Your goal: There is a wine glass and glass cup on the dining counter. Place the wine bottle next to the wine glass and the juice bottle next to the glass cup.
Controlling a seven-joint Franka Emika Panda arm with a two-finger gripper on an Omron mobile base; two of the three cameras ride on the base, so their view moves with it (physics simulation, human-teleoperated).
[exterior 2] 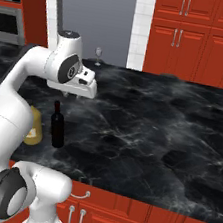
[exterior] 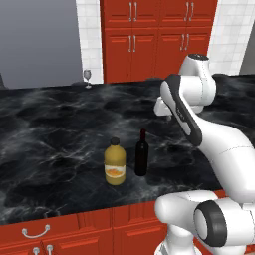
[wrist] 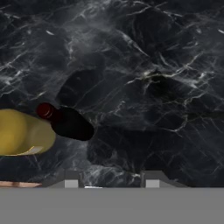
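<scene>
Wine bottle left of open, empty jaws.

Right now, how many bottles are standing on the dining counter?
2. The juice bottle and the wine bottle stand upright side by side near the front edge of the dining counter. The arm may hide others.

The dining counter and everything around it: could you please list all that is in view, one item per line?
Dining counter: one, glossy black with white veining, over red fronts.
Juice bottle: one, yellow-orange, black cap, near the front edge.
Wine bottle: one, nearly black, dark red top, upright just beside the juice bottle.
Wine glass: one, clear, at the far edge.
Cabinets: red, on the back wall.
Gripper: one, open, empty, above the wine bottle.
</scene>
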